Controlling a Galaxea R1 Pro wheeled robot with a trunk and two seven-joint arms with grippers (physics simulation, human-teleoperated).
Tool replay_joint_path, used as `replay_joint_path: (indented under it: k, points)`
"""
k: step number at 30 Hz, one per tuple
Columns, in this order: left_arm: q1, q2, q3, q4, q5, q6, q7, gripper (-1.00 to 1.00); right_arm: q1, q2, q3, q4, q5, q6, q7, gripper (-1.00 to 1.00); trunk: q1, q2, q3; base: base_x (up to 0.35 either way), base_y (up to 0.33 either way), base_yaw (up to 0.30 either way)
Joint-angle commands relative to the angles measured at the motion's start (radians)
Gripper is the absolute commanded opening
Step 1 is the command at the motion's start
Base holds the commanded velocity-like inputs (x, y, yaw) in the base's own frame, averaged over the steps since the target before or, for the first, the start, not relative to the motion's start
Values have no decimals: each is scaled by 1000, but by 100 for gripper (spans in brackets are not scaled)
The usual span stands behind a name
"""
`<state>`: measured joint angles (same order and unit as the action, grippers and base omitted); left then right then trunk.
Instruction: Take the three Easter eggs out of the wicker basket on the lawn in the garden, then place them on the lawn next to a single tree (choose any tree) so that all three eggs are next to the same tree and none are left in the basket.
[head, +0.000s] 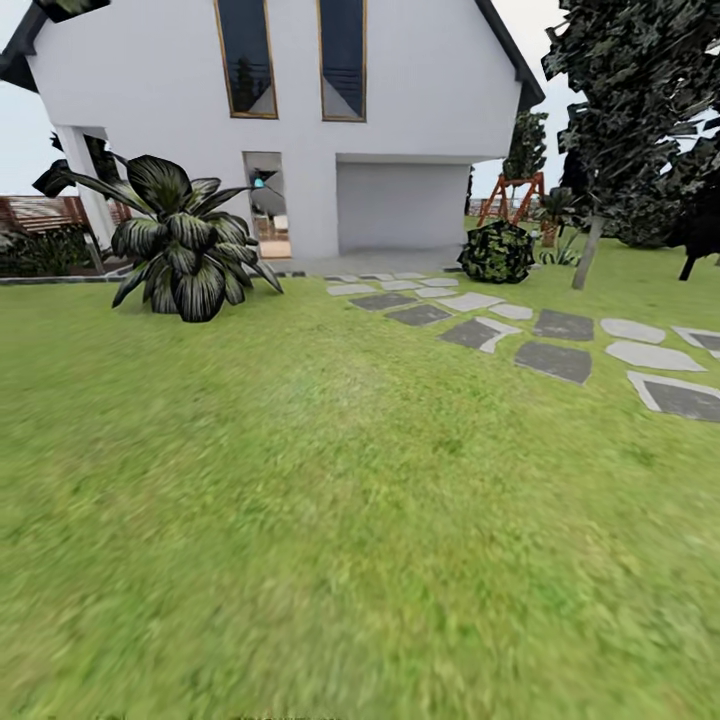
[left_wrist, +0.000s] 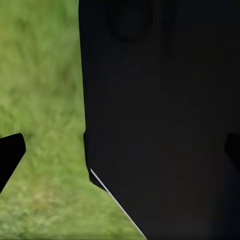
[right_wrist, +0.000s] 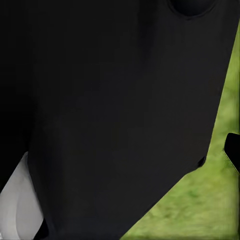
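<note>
No writing, brand or label readable anywhere. Head view: the lawn fills the lower two thirds of the frame, short green grass with mottled yellowish patches, blurred toward the bottom edge. White house across the top, two tall dark windows, a grey garage door at upper centre. Broad-leaved dark plant at upper left on the grass edge. Grey stepping stones run from the house front out to the right edge. Round dark bush right of the garage door, thin pale trunk with dark foliage at upper right. Brown slatted fence at far left. Open grass wide in the middle and left; stones bound it on the right, the plant on the left.

Left wrist view: big dark robot body covers most of the frame, grass at left; left pincer's dark fingertip at the left edge, another at the right edge, well apart, nothing between them. Right wrist view: dark body again, grass at lower right, one fingertip at the right edge; right pincer's opening cannot tell.
</note>
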<state>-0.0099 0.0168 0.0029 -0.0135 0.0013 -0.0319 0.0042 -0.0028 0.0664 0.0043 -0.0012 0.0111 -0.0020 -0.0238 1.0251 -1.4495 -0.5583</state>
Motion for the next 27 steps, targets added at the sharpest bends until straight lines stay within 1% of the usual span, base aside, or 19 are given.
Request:
replay_joint_path:
  k: [1, 27]
  points:
    - [-1, 0, 0, 1, 0, -3, 0, 100, 0, 0, 0, 0, 1, 0, -2, 100, 0, 0, -1, 0, 0, 254]
    - [-1, 0, 0, 1, -1, -3, 0, 100, 0, -1, 1, 0, 1, -1, -2, 100, 0, 0, -15, 0, 0, 254]
